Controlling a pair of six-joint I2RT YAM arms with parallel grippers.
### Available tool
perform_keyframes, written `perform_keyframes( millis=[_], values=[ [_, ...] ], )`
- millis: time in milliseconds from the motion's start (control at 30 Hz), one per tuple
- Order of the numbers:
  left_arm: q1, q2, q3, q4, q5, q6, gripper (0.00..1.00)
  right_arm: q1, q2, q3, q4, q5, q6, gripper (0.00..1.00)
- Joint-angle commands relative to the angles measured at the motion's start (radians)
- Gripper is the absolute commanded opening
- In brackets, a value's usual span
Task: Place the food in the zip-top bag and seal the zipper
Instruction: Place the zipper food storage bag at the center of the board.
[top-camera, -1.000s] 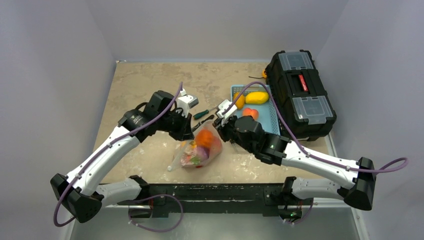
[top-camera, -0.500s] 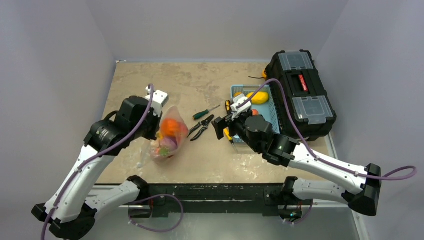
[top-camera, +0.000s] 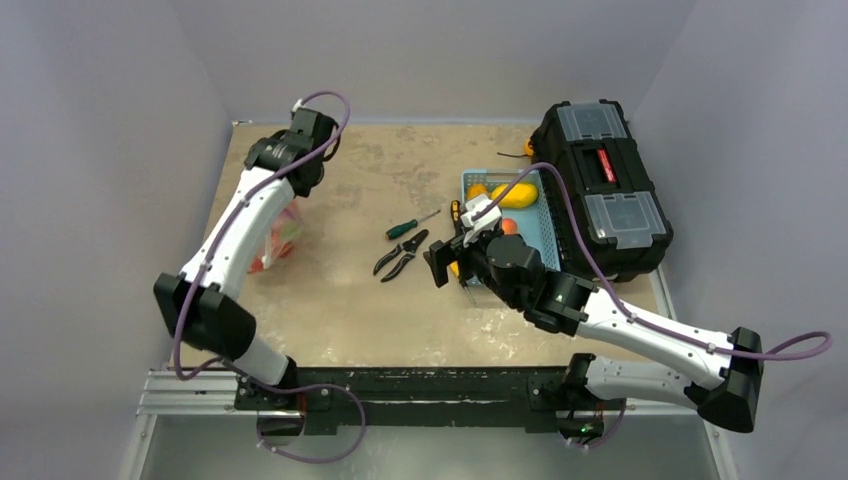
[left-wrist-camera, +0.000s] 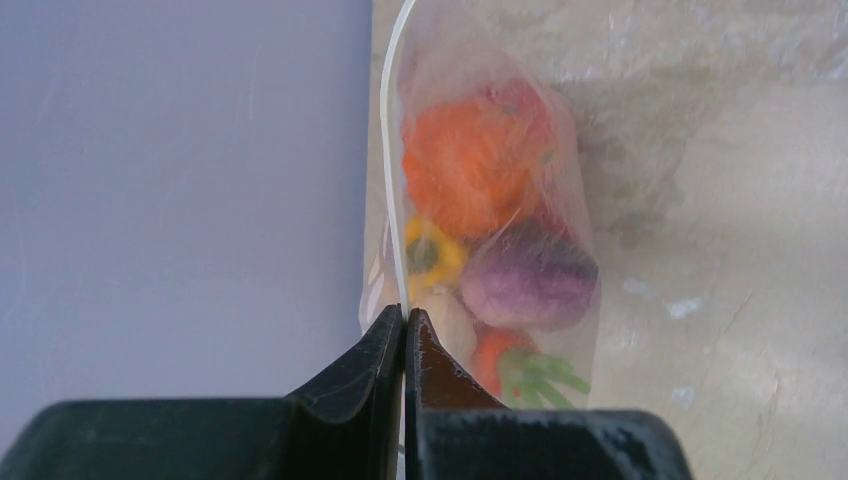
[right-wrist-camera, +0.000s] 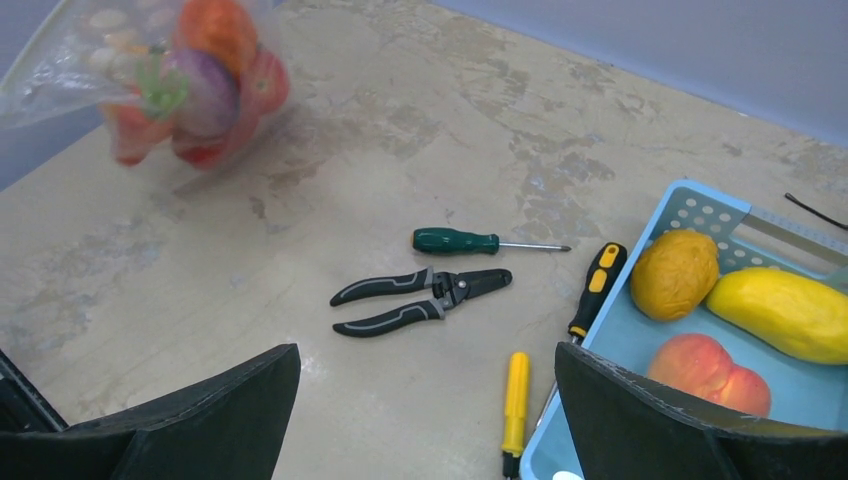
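My left gripper (left-wrist-camera: 405, 318) is shut on the zipper (left-wrist-camera: 390, 150), the whitish strip at the edge of the zip-top bag (left-wrist-camera: 570, 200). The bag (top-camera: 280, 238) hangs by the left wall, mostly hidden under my left arm. It holds food: an orange piece (left-wrist-camera: 470, 170), a purple one (left-wrist-camera: 530, 275), a yellow one (left-wrist-camera: 430, 250) and a red one with green leaves (left-wrist-camera: 505, 368). More food lies in the light blue basket (right-wrist-camera: 700, 215): an orange fruit (right-wrist-camera: 675, 273), a yellow mango (right-wrist-camera: 785, 315) and a peach (right-wrist-camera: 705, 370). My right gripper (right-wrist-camera: 425, 400) stands open and empty beside the basket's left edge.
Black pliers (right-wrist-camera: 420, 300) and a green screwdriver (right-wrist-camera: 460, 241) lie mid-table. A yellow-handled screwdriver (right-wrist-camera: 515, 390) and a black-and-yellow one (right-wrist-camera: 598, 290) lie against the basket. A black toolbox (top-camera: 600, 185) stands at the right. Walls enclose the table on three sides.
My left arm has swung the filled bag from the table's middle to the far left wall. My right gripper has let go, opened wide and stayed beside the basket.
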Motion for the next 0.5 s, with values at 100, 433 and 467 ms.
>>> perform_keyframes(
  millis=[100, 433, 467],
  values=[
    [-0.007, 0.300, 0.233, -0.053, 0.147, -0.050, 0.00, -0.001, -0.053, -0.017, -0.006, 0.019, 0.037, 0.99],
    [-0.038, 0.229, 0.114, 0.047, 0.485, -0.112, 0.51, -0.001, -0.046, -0.001, -0.032, 0.021, 0.073, 0.99],
    [-0.038, 0.185, 0.085, 0.079, 0.507, -0.112, 0.55, -0.001, -0.050, 0.002, -0.040, 0.031, 0.082, 0.99]
  ],
)
